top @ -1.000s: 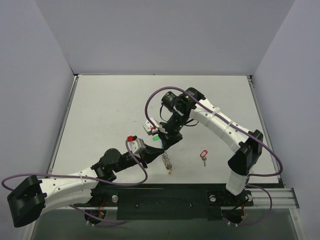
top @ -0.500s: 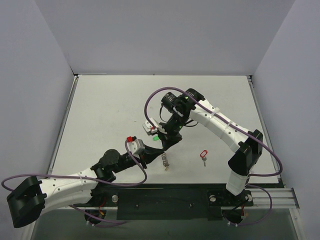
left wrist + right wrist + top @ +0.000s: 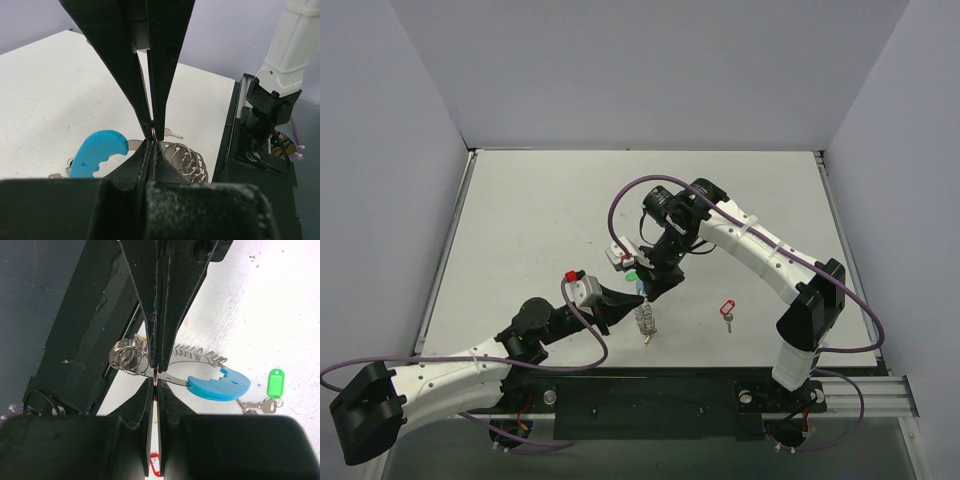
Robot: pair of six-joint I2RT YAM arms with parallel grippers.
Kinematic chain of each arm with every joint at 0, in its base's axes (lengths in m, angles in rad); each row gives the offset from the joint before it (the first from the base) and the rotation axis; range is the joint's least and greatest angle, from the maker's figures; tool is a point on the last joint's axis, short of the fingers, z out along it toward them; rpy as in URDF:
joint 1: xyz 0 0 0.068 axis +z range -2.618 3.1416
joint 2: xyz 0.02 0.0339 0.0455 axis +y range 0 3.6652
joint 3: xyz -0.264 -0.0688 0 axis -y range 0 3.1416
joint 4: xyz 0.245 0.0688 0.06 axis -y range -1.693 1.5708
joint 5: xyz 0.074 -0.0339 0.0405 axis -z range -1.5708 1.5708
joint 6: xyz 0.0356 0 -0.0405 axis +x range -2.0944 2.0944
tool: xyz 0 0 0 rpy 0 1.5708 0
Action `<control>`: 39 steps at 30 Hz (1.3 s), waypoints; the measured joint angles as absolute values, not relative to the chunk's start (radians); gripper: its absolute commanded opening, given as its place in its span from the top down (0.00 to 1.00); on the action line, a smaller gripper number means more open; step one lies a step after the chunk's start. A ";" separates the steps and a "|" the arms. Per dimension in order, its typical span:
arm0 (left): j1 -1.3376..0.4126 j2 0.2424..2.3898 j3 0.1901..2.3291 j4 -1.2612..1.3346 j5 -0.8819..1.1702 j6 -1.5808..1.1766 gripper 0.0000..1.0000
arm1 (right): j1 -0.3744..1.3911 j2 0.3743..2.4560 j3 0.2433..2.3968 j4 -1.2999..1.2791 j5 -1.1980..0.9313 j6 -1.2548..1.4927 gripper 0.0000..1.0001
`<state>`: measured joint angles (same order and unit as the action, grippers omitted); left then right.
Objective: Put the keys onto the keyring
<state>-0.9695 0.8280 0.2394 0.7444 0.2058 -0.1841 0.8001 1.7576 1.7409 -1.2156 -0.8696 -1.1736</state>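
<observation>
- left gripper (image 3: 152, 144): jaws fully closed, tips pinching the thin metal band of the keyring (image 3: 172, 377). No gap shows between the fingers.
- right gripper (image 3: 155, 385): also closed tight. It meets the left gripper tip to tip from the opposite side, at the same spot on the band.
- The right tips touch the band. I can't tell if they clamp it or just press against it.
- Keyring relative to the pinch point, in the right wrist view: the blue tag (image 3: 217, 386) sticks out on the right of the tips. The chain coil (image 3: 127, 357) bunches just to their left.
- In the left wrist view these sides are mirrored, with the tag on the left and the coil on the right.
- Top view: the keyring sits directly under the two meeting tips, on their near side. It is lifted off the table (image 3: 540, 220).
- green-tagged key (image 3: 274, 382): flat on the table, just beyond the blue tag from the tips, and not touching either gripper.
- red-tagged key (image 3: 726, 310): on the table to the right of both grippers, apart from them and from the keyring.
</observation>
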 measured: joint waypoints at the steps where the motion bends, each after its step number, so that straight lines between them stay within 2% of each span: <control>1: -0.966 0.826 0.239 0.747 0.207 -0.188 1.00 | 0.800 1.758 1.741 -1.216 -0.869 -1.171 1.00; 7: -0.960 0.814 0.222 0.788 0.201 -0.216 0.99 | 0.795 1.758 1.741 -1.215 -0.870 -1.148 1.00; 9: -0.960 0.804 0.203 0.797 0.191 -0.227 0.88 | 0.789 1.758 1.741 -1.215 -0.873 -1.141 1.00; 10: -0.960 0.797 0.193 0.801 0.186 -0.231 0.79 | 0.786 1.758 1.741 -1.215 -0.873 -1.140 1.00; 12: -0.960 0.785 0.173 0.810 0.176 -0.240 0.70 | 0.778 1.758 1.741 -1.215 -0.878 -1.132 1.00; 18: -0.959 0.772 0.138 0.830 0.143 -0.264 0.59 | 0.768 1.756 1.741 -1.215 -0.892 -1.125 1.00; 27: -0.959 0.843 0.138 0.908 0.135 -0.280 0.57 | 0.774 1.756 1.741 -1.215 -0.912 -1.122 1.00; 33: -0.959 0.886 0.138 0.957 0.143 -0.278 0.62 | 0.781 1.756 1.741 -1.215 -0.919 -1.120 1.00; 39: -0.959 0.915 0.138 1.020 0.193 -0.237 0.61 | 0.785 1.756 1.741 -1.215 -0.925 -1.118 1.00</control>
<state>-0.9592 0.9150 0.1383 1.0199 0.1928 -0.2371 0.7845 1.7557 1.7409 -1.2152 -0.9253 -1.1179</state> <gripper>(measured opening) 0.382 0.007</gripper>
